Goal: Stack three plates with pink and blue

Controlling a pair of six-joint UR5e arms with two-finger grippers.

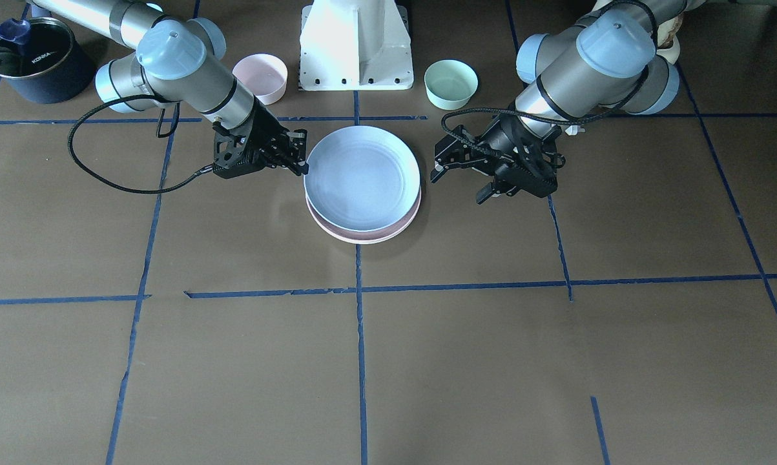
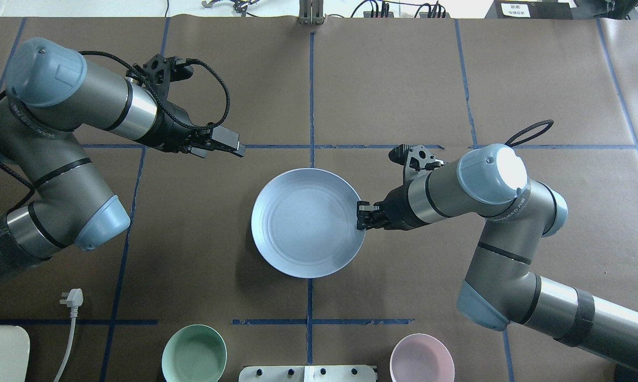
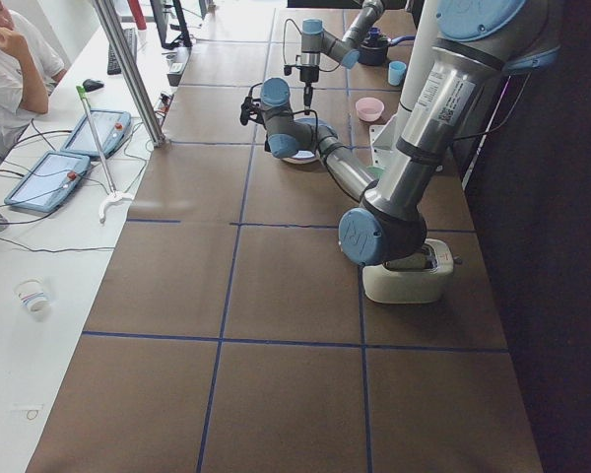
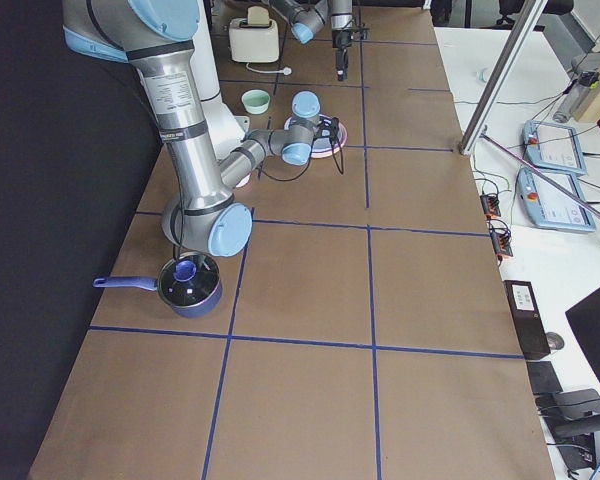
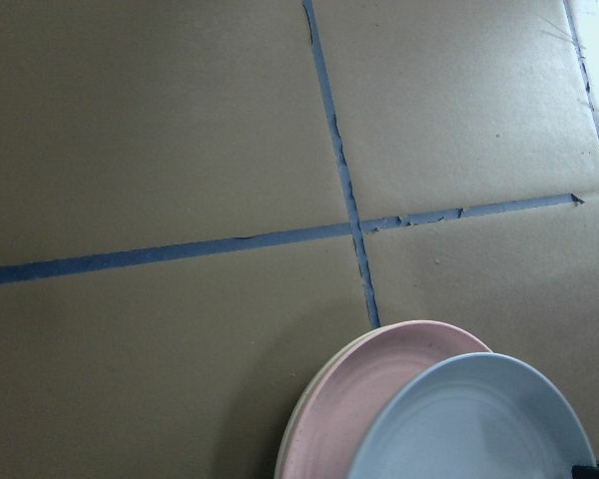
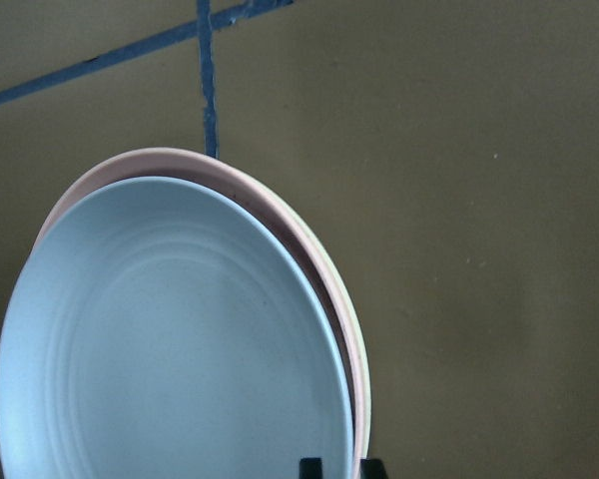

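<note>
**Blue plate [image 2: 308, 223] gripped over the pink**

Right gripper [image 2: 359, 217] is pinching the blue rim at three o'clock, seen from overhead. It's sitting slightly off-centre over the pink plate [image 1: 388, 231]. Left gripper [image 2: 238, 149] is hanging at ten o'clock, jaws apart, touching nothing.

A pale blue round matte plate [image 1: 361, 177] is marked with faint concentric rings. A pale pink round matte plate [image 1: 388, 232] and a cream round plate [image 5: 286, 447] are plain-coloured. The brown paper-covered counter [image 1: 233, 361] is gridded with blue tape lines [image 1: 360, 349].
</note>
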